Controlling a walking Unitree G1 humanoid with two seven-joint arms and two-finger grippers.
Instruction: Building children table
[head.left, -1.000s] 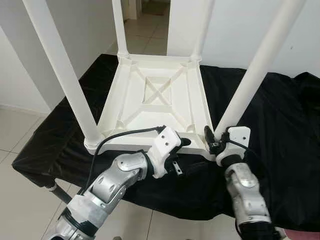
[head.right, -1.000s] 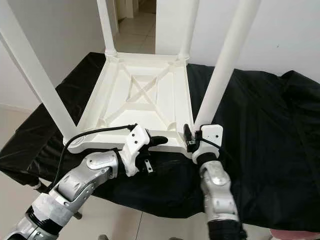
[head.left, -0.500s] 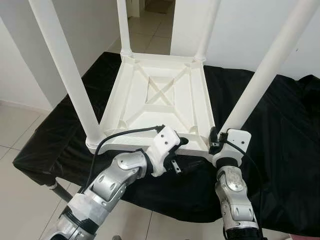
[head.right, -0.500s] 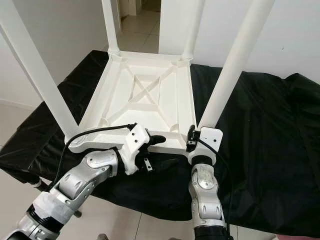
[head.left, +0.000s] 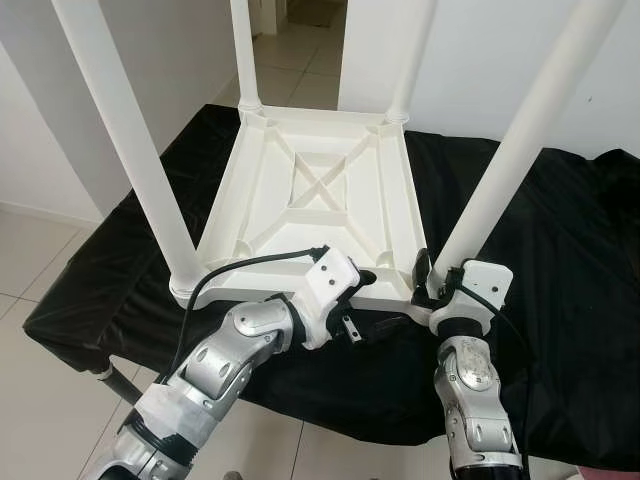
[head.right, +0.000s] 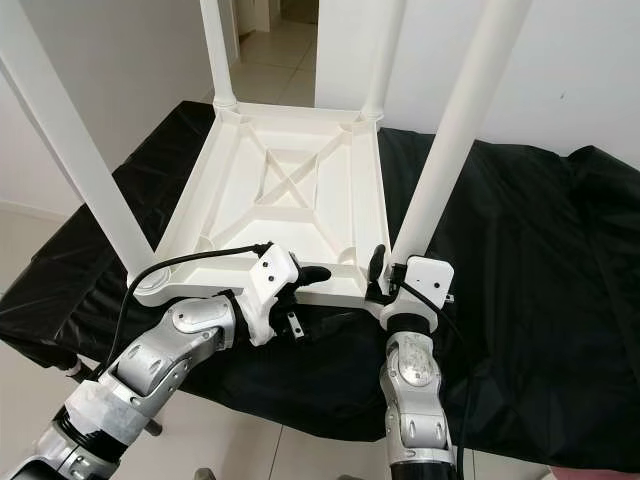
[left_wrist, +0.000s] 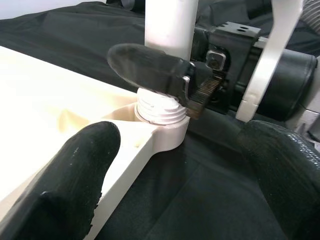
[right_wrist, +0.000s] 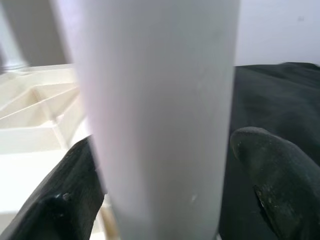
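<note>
1 leg (head.left: 490, 190) between right claw (head.left: 436, 277) fingers

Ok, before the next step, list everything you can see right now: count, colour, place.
Tabletop: one, white, upside down on the black cloth.
Table legs: four, white, standing up from the tabletop's corners.
Black cloth: one, draped over the work surface.
Floor tiles: light, around and beyond the surface.
Left gripper: one, black fingers, open over the tabletop's near edge.
Right gripper: one, black fingers either side of the near right leg, at its base.
</note>
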